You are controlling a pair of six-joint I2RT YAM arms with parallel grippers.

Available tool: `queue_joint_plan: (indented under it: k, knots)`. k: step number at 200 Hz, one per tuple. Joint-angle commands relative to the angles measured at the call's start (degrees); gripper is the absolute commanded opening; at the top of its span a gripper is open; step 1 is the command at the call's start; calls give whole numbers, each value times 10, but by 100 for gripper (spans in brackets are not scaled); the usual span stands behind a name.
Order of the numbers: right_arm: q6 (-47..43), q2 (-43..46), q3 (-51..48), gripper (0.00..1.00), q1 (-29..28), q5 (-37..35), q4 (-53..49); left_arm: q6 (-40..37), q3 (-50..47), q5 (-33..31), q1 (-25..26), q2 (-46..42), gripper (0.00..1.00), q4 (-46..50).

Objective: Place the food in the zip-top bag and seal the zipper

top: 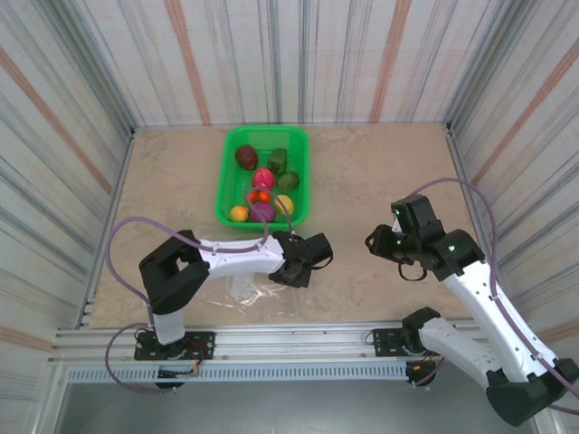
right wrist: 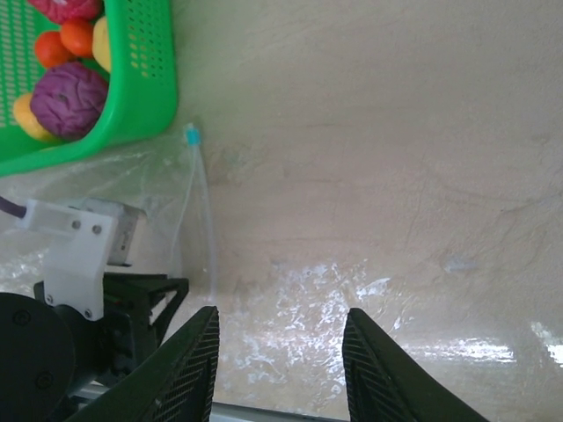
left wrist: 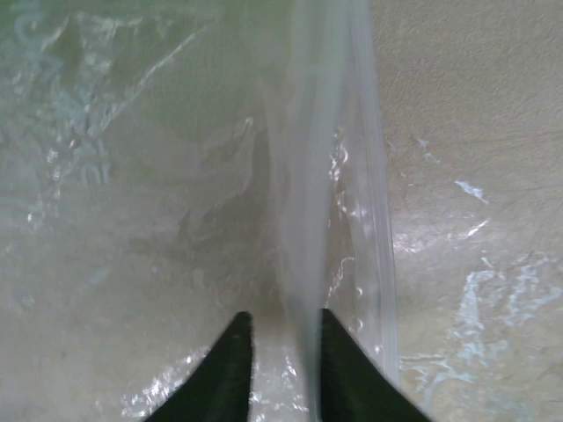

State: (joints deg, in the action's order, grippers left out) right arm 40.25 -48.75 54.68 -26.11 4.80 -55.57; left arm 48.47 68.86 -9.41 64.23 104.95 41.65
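At 7 o'clock on the table (top: 380,163), the left gripper (left wrist: 281,327) stands over the clear zip-top bag (left wrist: 132,193). Its fingers are nearly together on either side of a raised ridge of plastic at the mouth edge. Whether they already bite the film cannot be told. The right gripper (right wrist: 281,321) hovers at 4 o'clock over bare tabletop, jaws apart and holding nothing. The food (top: 263,181) all lies in the green mesh basket (top: 226,172) at 12 o'clock, and the bag lies flat just beside the basket's near wall.

The risks start with the pinch. The film is thin and slick, so a shallow hold on the ridge could let it slide out on the lift. If both layers are caught together, the mouth stays closed and nothing can go in. The zipper (right wrist: 204,211) runs toward the basket corner, so a hard pull could drag the bag against the basket and shift it. The right gripper has only a thin free lip to find on crinkled plastic. A miss there would push the bag away instead of opening it.
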Motion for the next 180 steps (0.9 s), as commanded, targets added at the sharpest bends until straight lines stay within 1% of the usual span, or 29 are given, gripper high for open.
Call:
queue_joint_plan:
  k: [1,8,18,23,31,47,65,81,98,111,119,140,166,180]
  knots:
    - [-26,-7,6,42,4,1,-8,-16,-2,9,-3,18,11,-3]
    - [-34,-8,8,43,4,7,-8,-22,-4,13,-3,15,6,-3]
    - [-41,-9,10,49,4,12,-1,-29,-11,17,-4,1,0,-1]
    - [-41,-10,13,51,4,13,1,-34,-17,18,-6,-9,0,3]
    - [-40,-13,15,52,5,18,9,-44,-28,21,-9,-30,0,9]
    - [-52,-27,13,54,6,63,47,-58,-58,35,-22,-86,0,21]
    - [-47,-75,21,57,6,99,74,-75,-99,60,-36,-166,0,18]
    - [-40,-135,34,64,2,115,101,-79,-137,74,-51,-246,0,14]
    - [-29,-185,54,69,-6,109,133,-78,-167,86,-71,-316,0,30]
    - [-23,-228,78,72,-17,99,156,-75,-172,58,-78,-360,0,77]
    - [-20,-259,97,74,-28,84,165,-81,-175,53,-84,-383,0,95]
    - [-20,-355,166,79,-54,61,179,-106,-185,80,-114,-419,0,117]
    - [-14,-486,271,82,-68,23,150,-117,-181,82,-143,-445,0,143]
    - [-3,-548,330,81,-71,-26,101,-117,-175,78,-157,-461,0,154]
